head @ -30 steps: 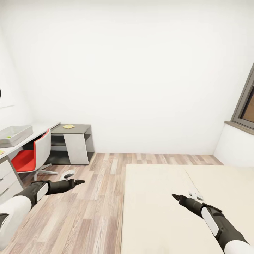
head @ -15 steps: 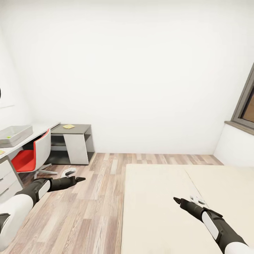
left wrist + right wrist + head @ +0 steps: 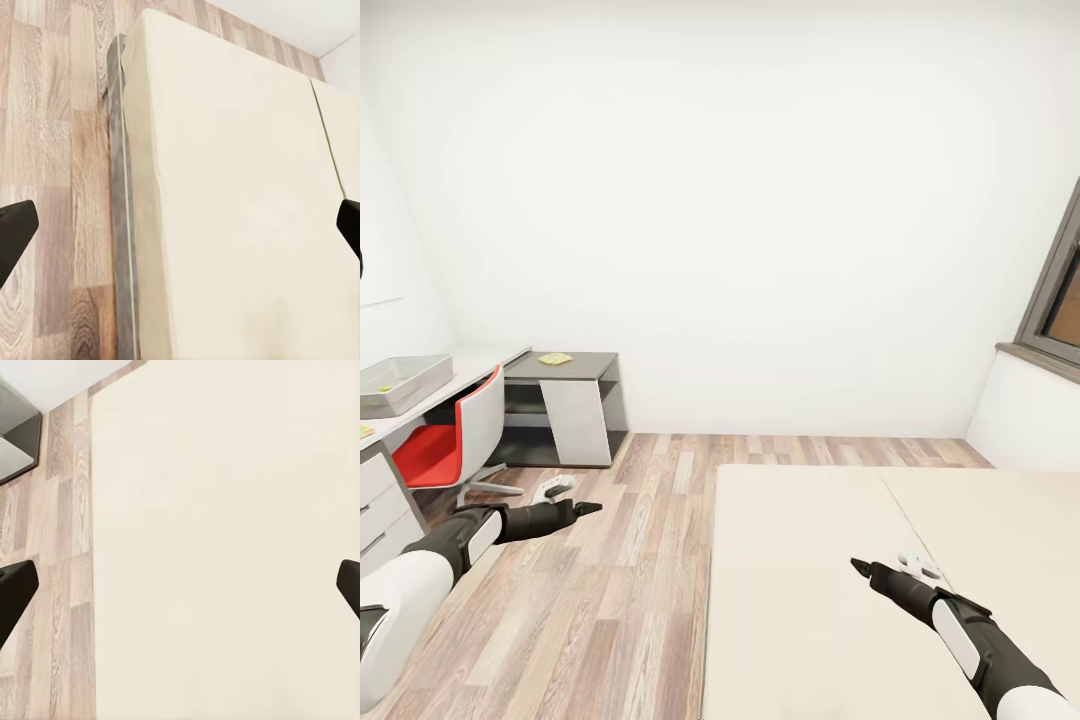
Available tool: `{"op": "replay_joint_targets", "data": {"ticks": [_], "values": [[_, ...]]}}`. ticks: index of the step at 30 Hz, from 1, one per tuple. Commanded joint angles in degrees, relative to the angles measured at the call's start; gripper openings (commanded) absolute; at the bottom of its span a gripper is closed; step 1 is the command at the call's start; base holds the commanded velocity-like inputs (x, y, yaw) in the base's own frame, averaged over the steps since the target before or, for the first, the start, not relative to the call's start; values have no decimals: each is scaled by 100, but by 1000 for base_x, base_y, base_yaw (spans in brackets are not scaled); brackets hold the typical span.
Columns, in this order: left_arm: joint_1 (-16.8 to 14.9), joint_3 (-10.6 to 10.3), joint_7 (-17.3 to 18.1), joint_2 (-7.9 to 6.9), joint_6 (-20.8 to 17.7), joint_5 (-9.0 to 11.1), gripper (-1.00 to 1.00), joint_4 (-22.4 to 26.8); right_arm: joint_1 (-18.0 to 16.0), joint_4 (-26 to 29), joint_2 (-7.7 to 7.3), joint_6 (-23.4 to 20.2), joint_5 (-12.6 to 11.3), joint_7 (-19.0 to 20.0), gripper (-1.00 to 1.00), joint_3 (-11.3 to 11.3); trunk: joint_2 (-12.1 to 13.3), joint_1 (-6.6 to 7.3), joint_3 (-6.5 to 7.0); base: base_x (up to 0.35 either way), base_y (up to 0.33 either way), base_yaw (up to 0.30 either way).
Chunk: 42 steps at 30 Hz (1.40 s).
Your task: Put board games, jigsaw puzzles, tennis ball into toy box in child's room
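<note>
The toy box [image 3: 405,383], a light-grey bin, stands on the table [image 3: 475,365] at the far left. A yellow-green speck lies inside it, too small to identify. A small flat yellowish square [image 3: 555,358] lies on the darker far end of the table. The bed [image 3: 810,580] with its beige mattress takes up the lower right. My left gripper [image 3: 588,509] hangs open over the wood floor beside the bed's edge [image 3: 124,225]. My right gripper [image 3: 860,568] hovers open over the mattress [image 3: 225,547], holding nothing. The board games are out of view.
A red and white swivel chair [image 3: 455,435] stands between me and the table. White drawer fronts [image 3: 375,500] sit at the left edge. A grey-framed window [image 3: 1060,290] is on the right wall. Wood floor [image 3: 630,560] runs between table and bed.
The right arm has sunk slightly; the right gripper is a little lower over the mattress. Nothing was picked up or let go.
</note>
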State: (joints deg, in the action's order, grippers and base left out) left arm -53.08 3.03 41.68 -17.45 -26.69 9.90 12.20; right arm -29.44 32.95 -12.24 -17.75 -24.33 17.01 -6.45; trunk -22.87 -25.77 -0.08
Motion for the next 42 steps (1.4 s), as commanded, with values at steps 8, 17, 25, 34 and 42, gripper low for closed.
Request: {"op": "replay_joint_targets", "data": {"ticks": [8,17,25,34,42], "values": [[0,28,10,4,-56,19,100,1,-1,29,4,-44,-37,29,100,-23,-5,-1,-3,-57,0,0],[0,27,11,7,-56,20,100,1,-1,35,7,-44,-37,62,100,-23,-5,-1,-3,-6,0,0],[0,31,11,4,-55,19,100,1,-1,36,11,-44,-37,65,100,-23,-5,-1,-3,0,0,0],[0,28,8,4,-53,15,100,1,-1,36,11,-44,-37,66,100,-23,-5,-1,-3,0,-59,0],[0,23,7,14,-54,13,100,1,-1,36,11,-44,-37,66,100,-23,-5,-1,-3,0,-209,0]]}}
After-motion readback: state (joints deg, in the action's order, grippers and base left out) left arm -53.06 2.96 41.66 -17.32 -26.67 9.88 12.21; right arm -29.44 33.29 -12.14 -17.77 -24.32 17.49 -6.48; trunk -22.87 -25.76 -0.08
